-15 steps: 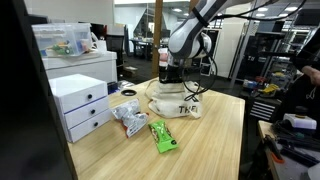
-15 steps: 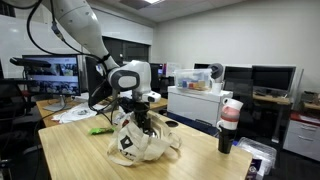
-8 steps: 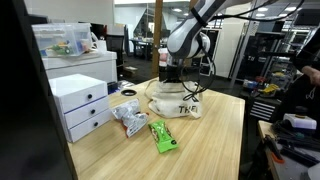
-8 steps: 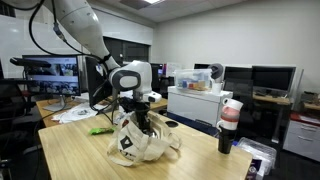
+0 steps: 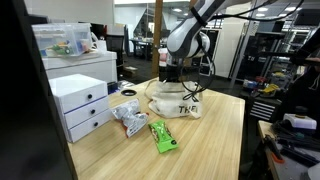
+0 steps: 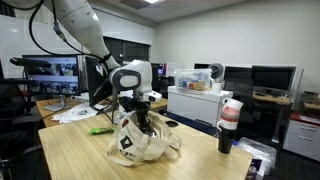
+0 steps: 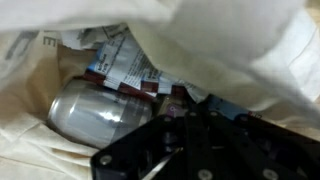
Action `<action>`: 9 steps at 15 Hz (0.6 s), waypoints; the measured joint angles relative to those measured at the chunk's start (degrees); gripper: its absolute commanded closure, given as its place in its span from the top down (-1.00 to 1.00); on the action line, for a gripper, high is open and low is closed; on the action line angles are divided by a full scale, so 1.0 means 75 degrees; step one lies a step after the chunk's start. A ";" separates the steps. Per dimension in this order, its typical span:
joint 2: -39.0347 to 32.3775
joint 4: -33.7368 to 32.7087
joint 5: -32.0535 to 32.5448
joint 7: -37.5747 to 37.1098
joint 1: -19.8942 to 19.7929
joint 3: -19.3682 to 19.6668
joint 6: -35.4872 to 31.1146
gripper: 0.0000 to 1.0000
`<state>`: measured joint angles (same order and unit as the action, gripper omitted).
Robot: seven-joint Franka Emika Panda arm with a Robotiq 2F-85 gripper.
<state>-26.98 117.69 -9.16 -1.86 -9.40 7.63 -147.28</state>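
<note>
- One silver can (image 7: 100,112) lies on its side deep inside the white cloth bag (image 5: 186,104). The bag sits slumped on the bench (image 5: 215,140) in both exterior views. My hand (image 7: 188,110) is sunk through the bag's mouth, just beside the can.
- My fingers are drawn fully together. The wrist view does not show whether anything is caught between them. A reddish wrapper edge lies right at their tips, and the can itself sits to one side, outside the grip.
- How far along, as I judge it: the reach into the bag and the closing are done, but nothing has been raised clear of the cloth. The can and the printed packets (image 7: 118,62) behind it rest inside the bag.
- Outside the bag, a green packet (image 5: 162,135) and a crinkled silver packet (image 5: 128,120) lie on the bench near it, by the white drawer unit (image 5: 80,100).
- The can's long axis runs across the wrist view from left to right, dipping slightly to the right, roughly flat along the bag's floor. Its rounded end points left, away from my hand, and its other end is hidden behind the wrappers and my fingers. I cannot tell top from base.
</note>
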 measured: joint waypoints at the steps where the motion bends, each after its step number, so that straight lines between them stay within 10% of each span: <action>1: 0.0049 0.0001 0.0000 0.0000 -0.0008 0.0008 0.0000 -1.00; 9: 0.1456 0.0200 -0.0050 0.0025 -0.0352 0.0120 0.0418 -1.00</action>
<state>-16.06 119.19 -9.53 -1.67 -12.04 8.53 -144.14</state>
